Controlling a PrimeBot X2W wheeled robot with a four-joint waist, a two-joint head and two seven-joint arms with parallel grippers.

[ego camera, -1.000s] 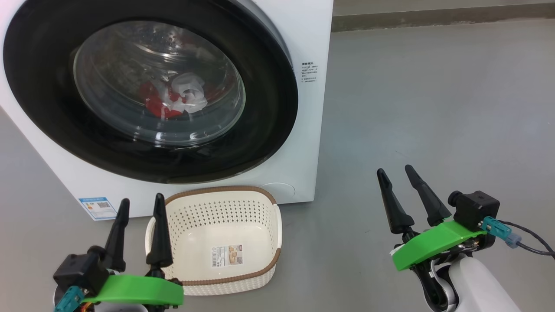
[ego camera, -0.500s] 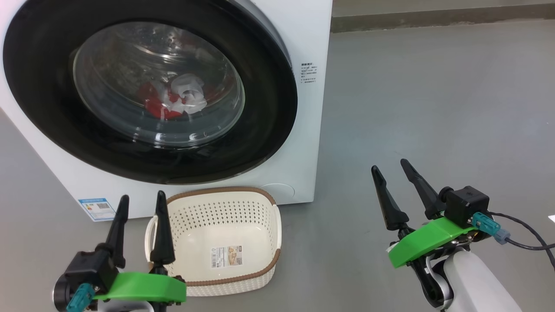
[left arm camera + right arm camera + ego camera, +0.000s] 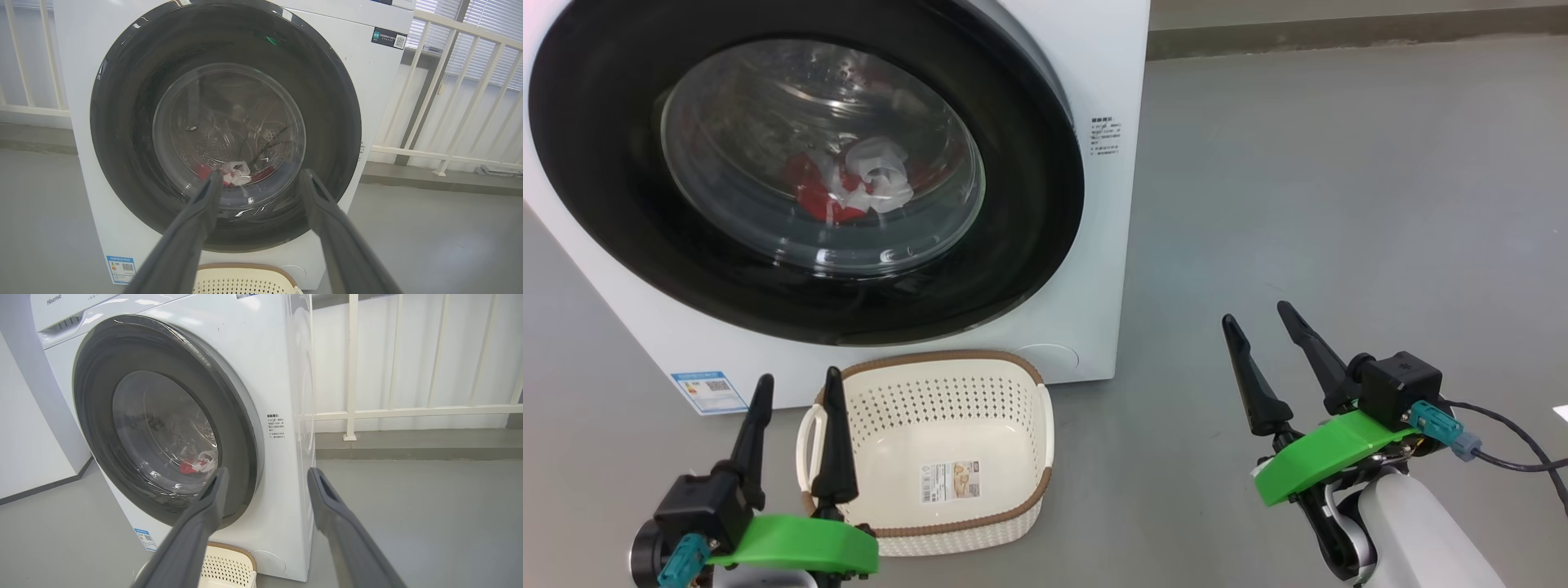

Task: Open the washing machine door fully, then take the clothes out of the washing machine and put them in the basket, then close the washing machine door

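Observation:
The white washing machine (image 3: 1111,65) stands at the upper left of the head view. Its washing machine door (image 3: 1029,204), black-rimmed with a glass bowl, lies against the machine's front. Behind the glass, the red and white clothes (image 3: 849,188) rest low in the drum, as the clothes (image 3: 235,173) and the clothes (image 3: 196,463) also show. The cream basket (image 3: 939,358) sits on the floor below the door and holds only a paper label. My left gripper (image 3: 799,377) is open beside the basket's left handle. My right gripper (image 3: 1255,312) is open over bare floor to the machine's right.
Grey floor stretches to the right of the machine. A white railing (image 3: 351,375) runs behind it. A blue label (image 3: 709,392) marks the machine's lower left corner. A dark cable (image 3: 1519,449) trails from my right wrist.
My left gripper has shifted slightly right and toward the basket. My right gripper has moved a little left. Door, clothes and basket are unmoved.

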